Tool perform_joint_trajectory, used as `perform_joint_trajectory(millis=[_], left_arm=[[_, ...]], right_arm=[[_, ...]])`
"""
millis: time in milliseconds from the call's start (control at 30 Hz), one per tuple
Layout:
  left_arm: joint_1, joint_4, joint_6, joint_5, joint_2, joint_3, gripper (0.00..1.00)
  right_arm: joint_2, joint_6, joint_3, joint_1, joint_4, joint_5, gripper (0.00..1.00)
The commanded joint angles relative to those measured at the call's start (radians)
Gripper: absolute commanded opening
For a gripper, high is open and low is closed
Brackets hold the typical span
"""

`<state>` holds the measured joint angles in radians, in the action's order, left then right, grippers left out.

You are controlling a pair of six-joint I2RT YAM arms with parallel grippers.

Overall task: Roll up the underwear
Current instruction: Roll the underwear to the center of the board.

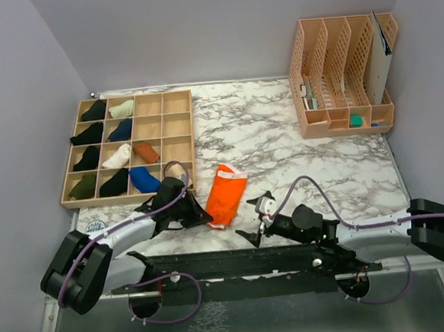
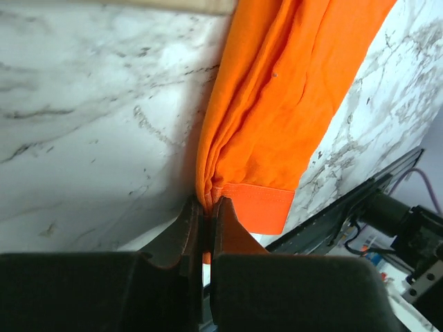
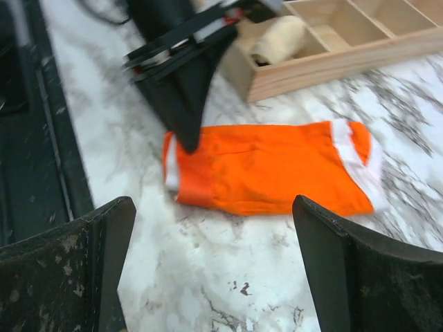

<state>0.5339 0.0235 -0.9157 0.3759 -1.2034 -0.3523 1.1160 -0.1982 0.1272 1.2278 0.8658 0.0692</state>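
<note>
**Position of task items.** The orange underwear [image 1: 226, 196] is laid flat on the marble worktop [image 1: 281, 130], near the middle of its near edge. The white waistband is turned toward the far edge. The rust-brown underwear [image 1: 146, 152] is seen as a bundle in the wooden compartment tray [image 1: 193, 137].

**End effectors.** The left end effector [image 2: 204, 214] is clamped on the near hem of the orange underwear. The right end effector [image 1: 258, 218] is held with jaws wide apart just beside that garment, and nothing is gripped.

**Surroundings.** The tray is set at the left edge, its near right corner close to the orange underwear. Other fabric bundles [image 1: 119, 130] are lodged in it, a cream bundle [image 3: 277, 40] nearest. A file rack [image 1: 341, 72] stands at the far right corner, well apart.

**Writing.** The waistband lettering cannot be read.
</note>
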Motion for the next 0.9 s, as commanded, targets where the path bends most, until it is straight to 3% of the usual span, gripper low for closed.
perform_joint_trajectory(millis=[0,67,200,333,467,600,733,867], left_arm=[[-0.003,-0.020,-0.119,-0.055,0.065,0.051,0.00],[-0.003,-0.016,-0.122,-0.059,0.078,0.047,0.00],[-0.003,-0.004,-0.117,-0.056,0.068,0.027,0.00],[0.000,-0.005,-0.099,-0.039,0.037,0.001,0.00],[0.000,0.004,-0.081,-0.035,0.025,-0.022,0.00],[0.001,0.010,-0.061,-0.018,-0.001,-0.043,0.00],[0.002,0.026,-0.049,0.013,-0.014,-0.066,0.00],[-0.001,0.068,-0.040,0.036,-0.019,-0.098,0.00]], right_arm=[[-0.041,0.193,0.132,-0.002,-0.263,0.284,1.00],[0.001,0.215,0.199,-0.002,-0.354,0.296,1.00],[0.162,0.056,0.299,-0.001,-0.423,0.179,1.00],[0.246,-0.093,0.254,0.049,-0.199,0.166,0.98],[0.343,-0.314,0.250,0.117,-0.107,0.189,0.86],[0.465,-0.545,0.238,0.188,0.015,0.220,0.81],[0.572,-0.654,0.217,0.205,0.158,0.251,0.75],[0.648,-0.776,0.183,0.206,0.287,0.277,0.75]])
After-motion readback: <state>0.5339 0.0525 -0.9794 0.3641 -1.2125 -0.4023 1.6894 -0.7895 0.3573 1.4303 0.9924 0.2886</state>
